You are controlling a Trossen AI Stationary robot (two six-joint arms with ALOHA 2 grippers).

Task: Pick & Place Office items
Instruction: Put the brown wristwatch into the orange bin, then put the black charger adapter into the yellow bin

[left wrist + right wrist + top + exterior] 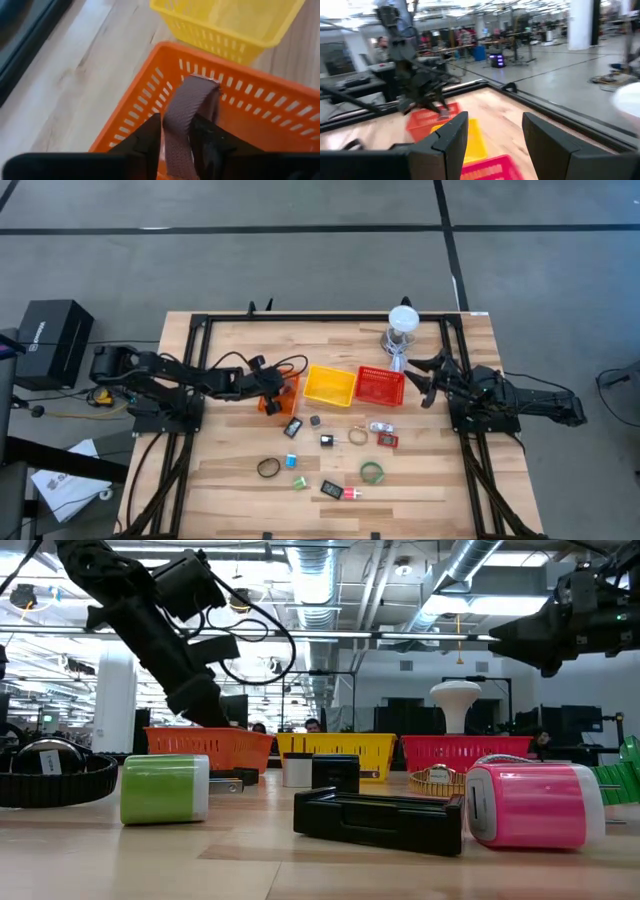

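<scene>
My left gripper is over the orange mesh basket, shut on a grey-brown woven band. My right gripper is open in the air near the table's right side, by the red basket, touching nothing. The other office items lie flat on the table in front of the baskets: a black ring, a green ring, a beige ring, and small black, red, blue, green and pink pieces. My left gripper pinches the woven band between its two fingers, with the band's looped end sticking out past the fingertips. The fingers slant down from the table's left side. The band is lifted clear, its free end over the inside of the orange basket.
The yellow basket stands between the orange and red ones. A lamp-like object with a white top stands behind the red basket. A black frame runs along the table's edges. Bare wood lies left and right of the scattered items.
</scene>
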